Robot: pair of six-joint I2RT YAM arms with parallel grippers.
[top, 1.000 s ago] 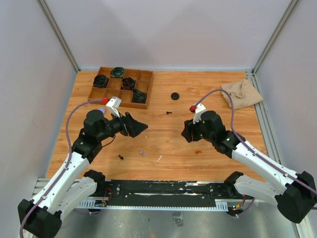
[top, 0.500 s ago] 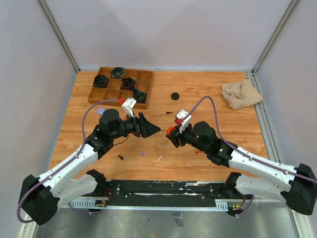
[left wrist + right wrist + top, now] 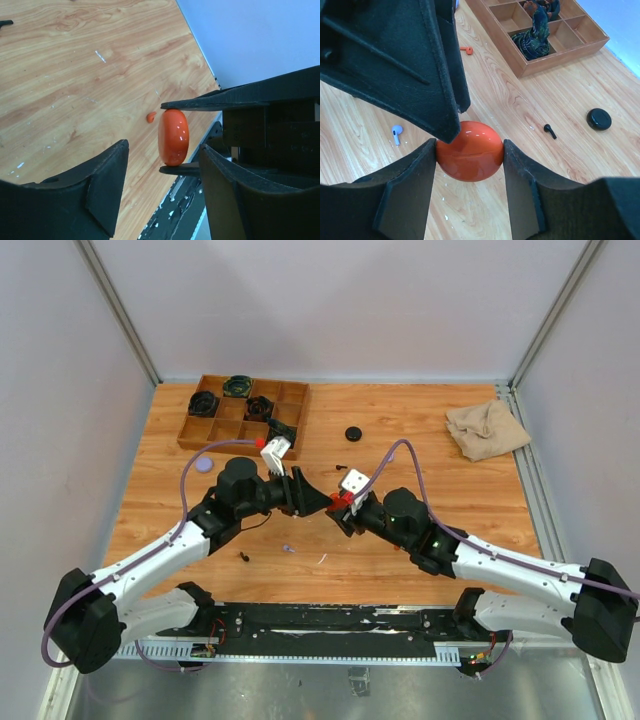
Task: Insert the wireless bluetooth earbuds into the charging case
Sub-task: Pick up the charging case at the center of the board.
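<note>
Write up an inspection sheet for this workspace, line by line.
Surface: wooden table, pale specks on it.
Job's things: orange case held by the right gripper; orange earbud, lavender earbud and black earbud loose on the wood; black case lying apart.
Clutter: compartment tray with dark items; beige cloth at the far right.
Grippers: right gripper shut on orange case; left gripper open, fingers either side of it.
Cables: a purple cable arcs over each wrist.
Surroundings: pale walls, metal frame post.

Orange charging case (image 3: 470, 151) glossy, closed, held aloft; lavender earbud (image 3: 396, 134), orange earbud (image 3: 466, 49), black earbud (image 3: 549, 131) lying scattered, well apart.
</note>
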